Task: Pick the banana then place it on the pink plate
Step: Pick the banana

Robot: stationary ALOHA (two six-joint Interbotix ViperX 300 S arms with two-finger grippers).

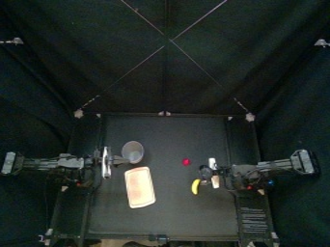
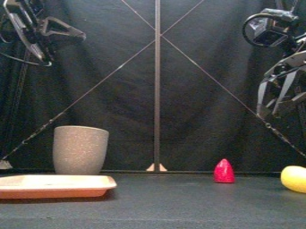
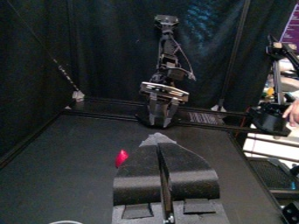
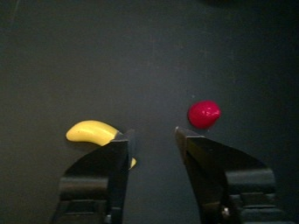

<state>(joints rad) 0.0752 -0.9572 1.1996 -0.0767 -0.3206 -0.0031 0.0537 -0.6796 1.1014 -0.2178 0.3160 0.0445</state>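
A yellow banana [image 1: 196, 186] lies on the black table right of centre; the front view has the banana [image 2: 294, 179] at the far right. The flat pink plate [image 1: 141, 187] lies left of centre, low and long in the front view [image 2: 54, 185]. My right gripper [image 1: 207, 176] hovers just beside the banana, raised off the table. In its wrist view the right gripper [image 4: 152, 140] is open, with nothing between the jaws and the banana [image 4: 93, 132] partly behind one jaw. My left gripper [image 1: 106, 164] rests at the left edge, shut in its wrist view [image 3: 163, 150].
A tall grey speckled cup [image 1: 131, 150] stands behind the plate, also seen from the front [image 2: 80, 149]. A small red toy [image 1: 187, 162] sits behind the banana, near the table's middle [image 2: 224, 171], close to the right gripper's path [image 4: 205, 114].
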